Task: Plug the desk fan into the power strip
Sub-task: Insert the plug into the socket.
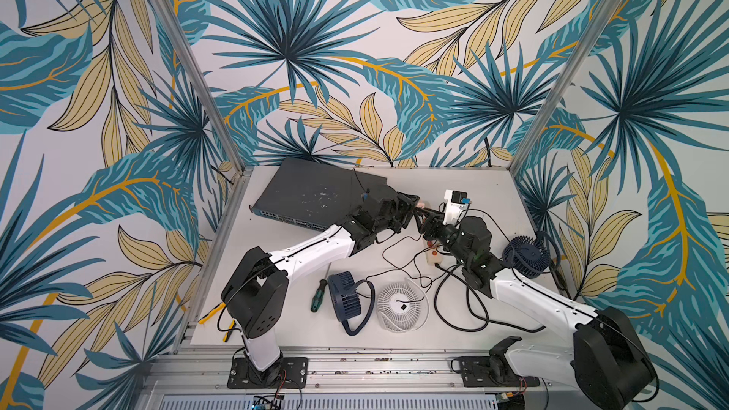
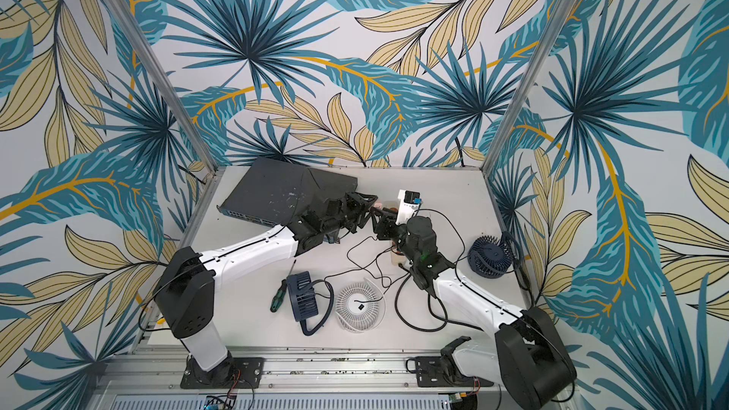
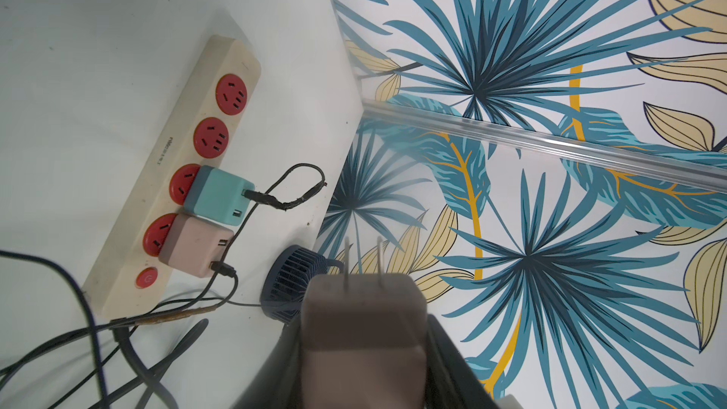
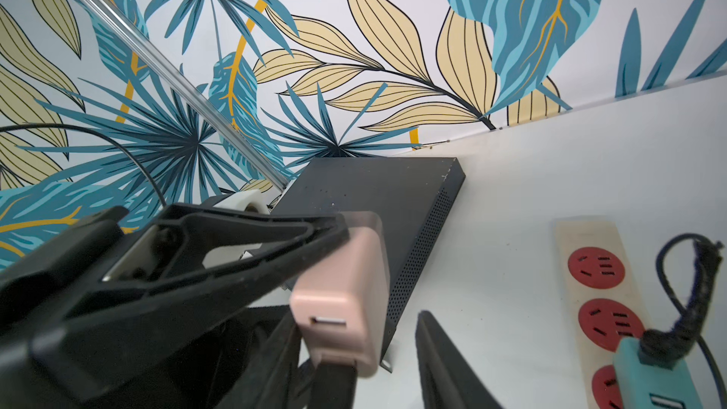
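Top views: the power strip (image 1: pixel 432 256) lies flat on the white table (image 1: pixel 497 195), right of ctr. It is mostly hidden under the right arm; only a cream end w/ red spots shows. The left gripper (image 1: pixel 417 205) reaches across from the side of the dark grey switch box (image 1: pixel 315 195), and its tip meets the right gripper (image 1: pixel 425 218) above the table. A white fan (image 1: pixel 400 305), a navy fan (image 1: pixel 347 297) and a screwdriver (image 1: pixel 319 295) lie nearer the front.

Left wrist view: the whole strip shows here, a long narrow cream bar w/ four round red sockets in a row. At one end are a small red button and a thick black cord. The two sockets farthest from the button are free. The next holds a teal adapter (image 3: pixel 218 200), and the last a plugged pink adapter (image 3: pixel 194 245), both w/ thin cables. The left gripper is clamped on the held pink adapter (image 3: pixel 362 308), w/ two prongs pointing outward, well apart from the strip.

Right wrist view: the strip runs along the table beside the switch box, free sockets facing up. The right gripper's jaws stand apart, straddling the held adapter; one finger (image 4: pixel 440 356) is clear of it.
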`<state>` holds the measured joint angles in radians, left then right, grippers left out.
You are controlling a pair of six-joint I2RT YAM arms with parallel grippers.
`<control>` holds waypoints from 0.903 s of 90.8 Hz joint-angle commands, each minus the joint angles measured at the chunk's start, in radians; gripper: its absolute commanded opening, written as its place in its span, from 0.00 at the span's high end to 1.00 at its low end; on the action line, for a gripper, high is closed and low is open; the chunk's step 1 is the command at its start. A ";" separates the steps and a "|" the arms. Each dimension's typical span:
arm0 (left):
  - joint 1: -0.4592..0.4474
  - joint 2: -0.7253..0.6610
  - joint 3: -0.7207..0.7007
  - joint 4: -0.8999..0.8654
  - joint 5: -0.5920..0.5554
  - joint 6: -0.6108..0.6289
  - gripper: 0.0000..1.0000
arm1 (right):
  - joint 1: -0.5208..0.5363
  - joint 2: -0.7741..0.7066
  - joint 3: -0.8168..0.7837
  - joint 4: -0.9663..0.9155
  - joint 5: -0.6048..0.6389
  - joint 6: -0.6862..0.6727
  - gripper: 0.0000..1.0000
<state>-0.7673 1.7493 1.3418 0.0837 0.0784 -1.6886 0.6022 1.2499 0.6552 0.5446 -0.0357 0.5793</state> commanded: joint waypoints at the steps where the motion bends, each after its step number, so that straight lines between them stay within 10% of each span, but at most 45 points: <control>1: -0.006 -0.051 -0.011 0.046 0.001 -0.007 0.60 | -0.001 0.031 0.031 0.009 -0.014 -0.020 0.53; 35: -0.006 -0.046 -0.019 0.070 -0.006 -0.010 0.59 | -0.002 0.041 0.044 -0.027 -0.020 -0.035 0.89; 44: -0.003 -0.049 -0.018 0.047 -0.017 0.042 0.45 | -0.002 0.017 0.053 -0.097 0.025 -0.065 0.95; 59: 0.061 -0.056 0.023 -0.092 0.011 0.296 0.09 | -0.029 -0.015 0.179 -0.461 0.167 -0.141 1.00; 82: 0.101 -0.038 0.099 -0.293 -0.013 0.808 0.02 | -0.224 0.197 0.548 -0.980 0.064 -0.341 1.00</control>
<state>-0.6678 1.7309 1.3983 -0.1192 0.0532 -1.1934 0.4278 1.3502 1.0718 -0.1154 0.0566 0.3637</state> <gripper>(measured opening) 0.980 0.293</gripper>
